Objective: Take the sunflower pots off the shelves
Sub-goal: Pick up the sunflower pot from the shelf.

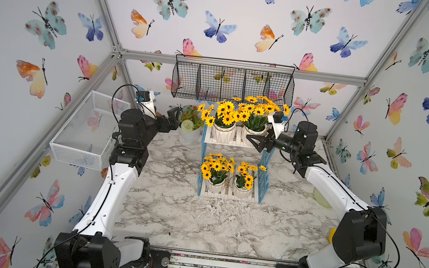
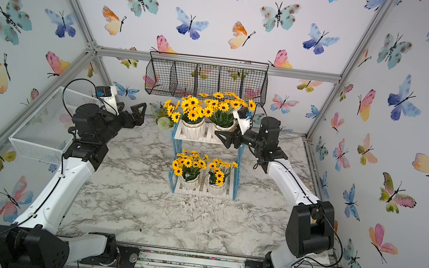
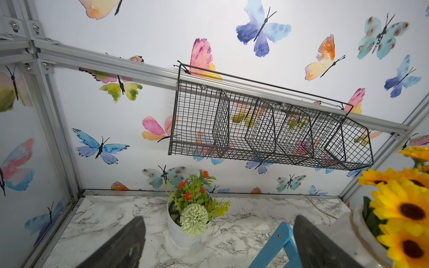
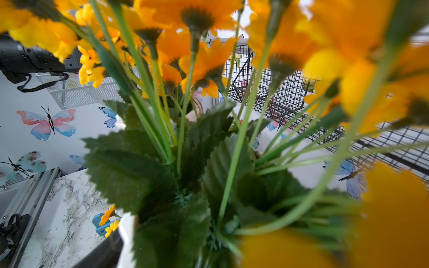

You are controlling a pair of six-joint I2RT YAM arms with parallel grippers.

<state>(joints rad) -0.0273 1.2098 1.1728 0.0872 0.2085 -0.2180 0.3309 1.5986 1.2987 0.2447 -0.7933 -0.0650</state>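
The shelves (image 1: 235, 142) stand mid-table, white boards between blue side frames. Two sunflower pots (image 1: 223, 133) (image 1: 255, 130) stand on the upper board and two (image 1: 214, 186) (image 1: 241, 191) on the lower. My right gripper (image 1: 255, 141) reaches in from the right at the upper right pot, jaws wide round it. In the right wrist view one dark finger (image 4: 102, 253) lies against the pot's white wall (image 4: 127, 234); leaves hide the other finger. My left gripper (image 1: 173, 118) hovers open and empty left of the upper tier, its fingers (image 3: 130, 243) wide apart.
A white pot with a pale pompom bloom (image 1: 189, 130) stands just left of the shelves, below my left gripper. A black wire basket (image 1: 232, 84) hangs on the back wall right above the upper flowers. A white mesh basket (image 1: 88, 130) hangs at the left wall.
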